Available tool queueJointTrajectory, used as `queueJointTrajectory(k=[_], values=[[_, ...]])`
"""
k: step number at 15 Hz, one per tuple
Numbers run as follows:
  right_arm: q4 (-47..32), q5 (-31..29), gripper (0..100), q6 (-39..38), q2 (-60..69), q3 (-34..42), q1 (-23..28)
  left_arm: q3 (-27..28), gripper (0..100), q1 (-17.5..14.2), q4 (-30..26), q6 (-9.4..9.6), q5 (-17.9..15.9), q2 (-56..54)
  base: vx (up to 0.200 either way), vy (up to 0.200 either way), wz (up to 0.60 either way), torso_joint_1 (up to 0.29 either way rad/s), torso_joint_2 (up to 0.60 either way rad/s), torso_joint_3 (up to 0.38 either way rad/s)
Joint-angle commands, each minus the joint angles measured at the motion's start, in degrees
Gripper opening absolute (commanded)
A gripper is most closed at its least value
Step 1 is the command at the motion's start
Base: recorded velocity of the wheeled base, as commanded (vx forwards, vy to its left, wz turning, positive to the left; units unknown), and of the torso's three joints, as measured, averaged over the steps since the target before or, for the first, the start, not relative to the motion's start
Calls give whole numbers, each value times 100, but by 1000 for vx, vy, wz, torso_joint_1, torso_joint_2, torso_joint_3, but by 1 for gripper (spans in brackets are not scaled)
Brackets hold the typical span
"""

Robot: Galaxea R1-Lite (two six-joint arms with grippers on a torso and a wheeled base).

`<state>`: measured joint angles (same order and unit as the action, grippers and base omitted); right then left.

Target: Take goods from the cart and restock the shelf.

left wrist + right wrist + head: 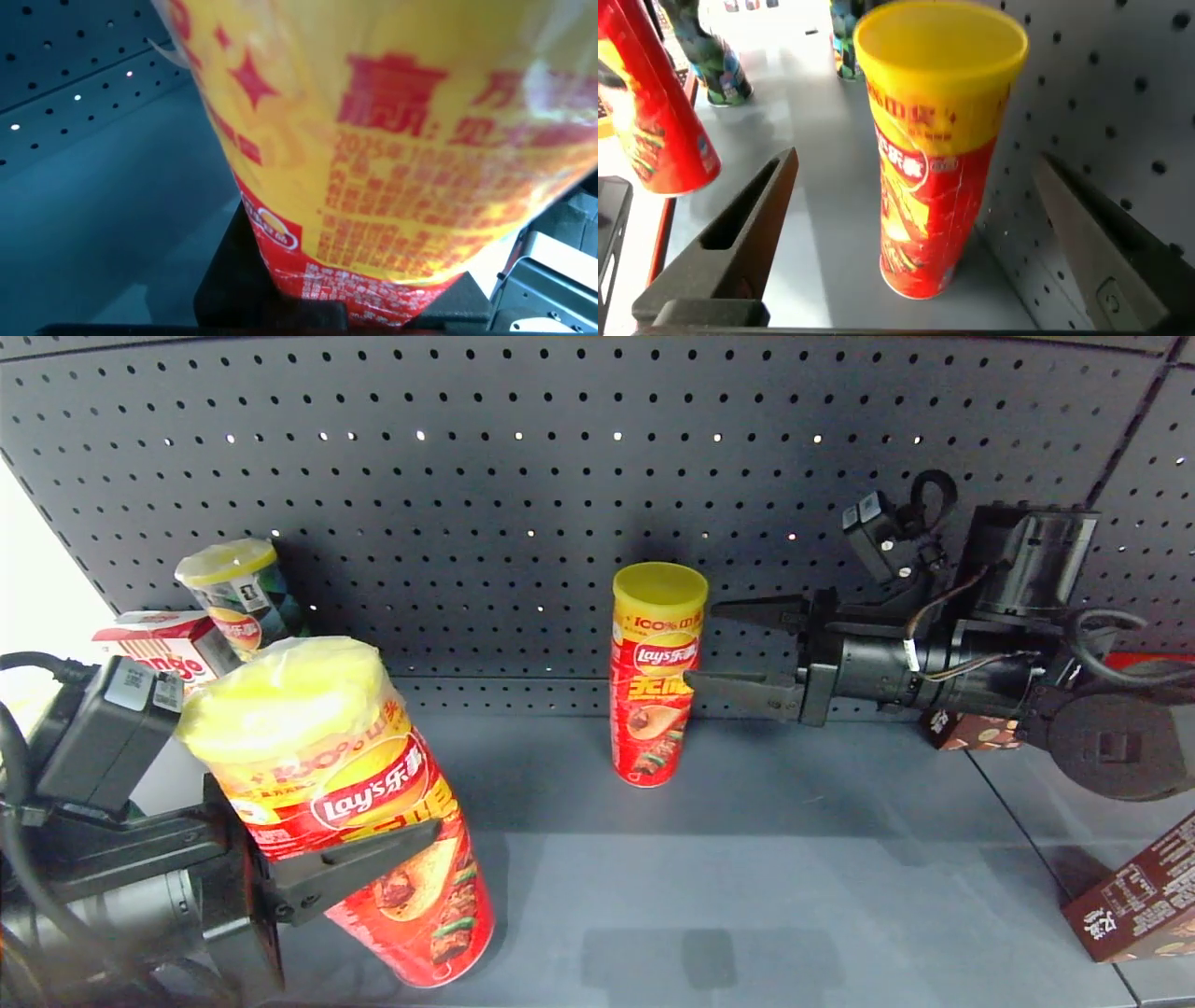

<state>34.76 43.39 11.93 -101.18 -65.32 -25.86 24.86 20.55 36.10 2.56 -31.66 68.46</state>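
my left claw (373, 840) is clamped round a red and yellow chips can (327, 775), which tilts at the near left of the shelf (747, 877). i cannot tell whether its base touches the shelf. my right claw (700, 644) is spread wide, one finger on each side of a second can (656, 691). neither finger touches it. that can stands upright at the far middle, just in front of the pegboard (560, 448).

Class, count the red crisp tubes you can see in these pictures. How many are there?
2. One red tube is gripped in the left tool; a second tube stands by the pegboard, between the fingers of the open right tool. More may be hidden.
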Motion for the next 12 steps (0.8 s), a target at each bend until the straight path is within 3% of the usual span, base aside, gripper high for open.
queueJointTrajectory(k=[1,12], values=[[14,12,100,2,-130,1,-7,19,0,-16,3,-1,2,9,0,0,0,0,0,0],[321,249,100,2,-938,-245,10,415,0,-16,3,-1,2,308,0,0,0,0,0,0]])
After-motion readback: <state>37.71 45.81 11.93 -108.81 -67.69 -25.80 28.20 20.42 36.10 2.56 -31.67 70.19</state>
